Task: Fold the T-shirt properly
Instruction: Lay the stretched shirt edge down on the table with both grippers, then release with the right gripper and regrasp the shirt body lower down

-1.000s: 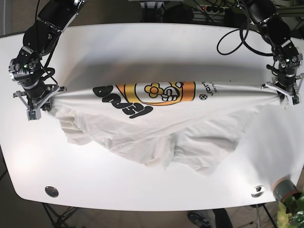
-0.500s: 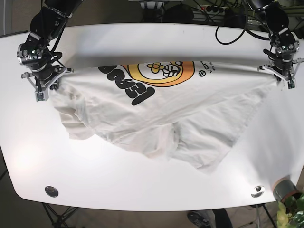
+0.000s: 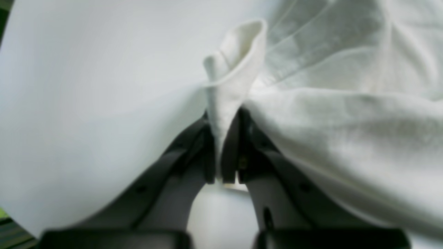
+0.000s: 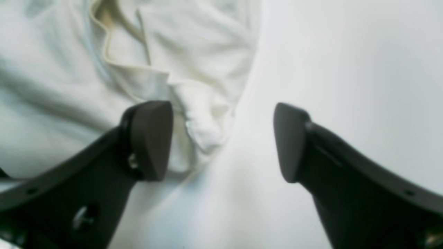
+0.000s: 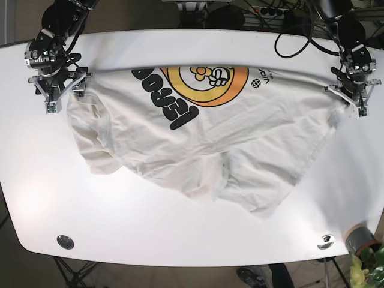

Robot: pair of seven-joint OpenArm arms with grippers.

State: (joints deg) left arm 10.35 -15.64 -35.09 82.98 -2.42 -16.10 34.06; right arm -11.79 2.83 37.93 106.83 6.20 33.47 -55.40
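Two grippers sit at the far corners of the white T-shirt (image 5: 198,144), which lies crumpled across the white table (image 5: 192,240) with its orange-and-black print facing up near the far edge. Jaws clamped together, the left gripper (image 3: 221,152) pinches a folded hem corner of the fabric. Spread wide, the right gripper (image 4: 221,141) has its jaws apart, one finger (image 4: 148,138) over the rumpled cloth, holding nothing.

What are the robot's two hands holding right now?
The left end effector pinches a corner fold of the T-shirt. The right end effector is open, holding nothing.
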